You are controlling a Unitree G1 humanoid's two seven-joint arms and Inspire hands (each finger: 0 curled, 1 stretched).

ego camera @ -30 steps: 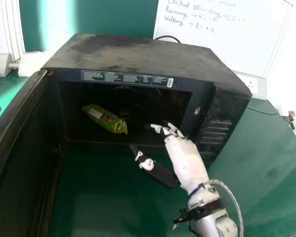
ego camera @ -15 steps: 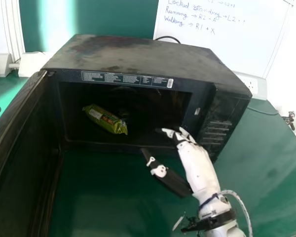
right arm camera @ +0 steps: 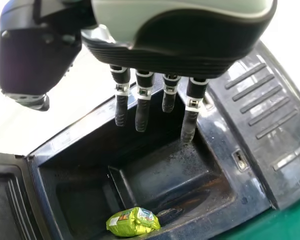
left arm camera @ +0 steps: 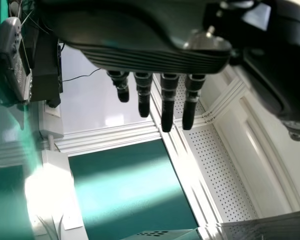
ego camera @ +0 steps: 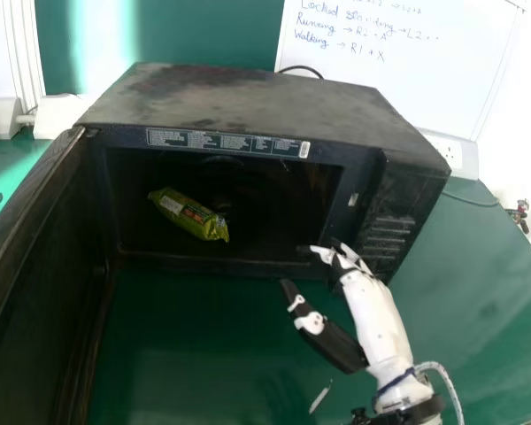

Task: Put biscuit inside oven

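Drawing right hand back from oven, with fingers loosely open, grasping nothing. Leaving biscuit packet inside oven; placement likely complete.

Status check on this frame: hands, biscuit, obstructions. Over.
Right hand open, empty, near oven mouth; left hand open. Biscuit packet lying inside oven. Door open, off to the left, not blocking the mouth.

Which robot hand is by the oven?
The right robot hand, right in front of the oven; behind the left robot hand are pale panels.
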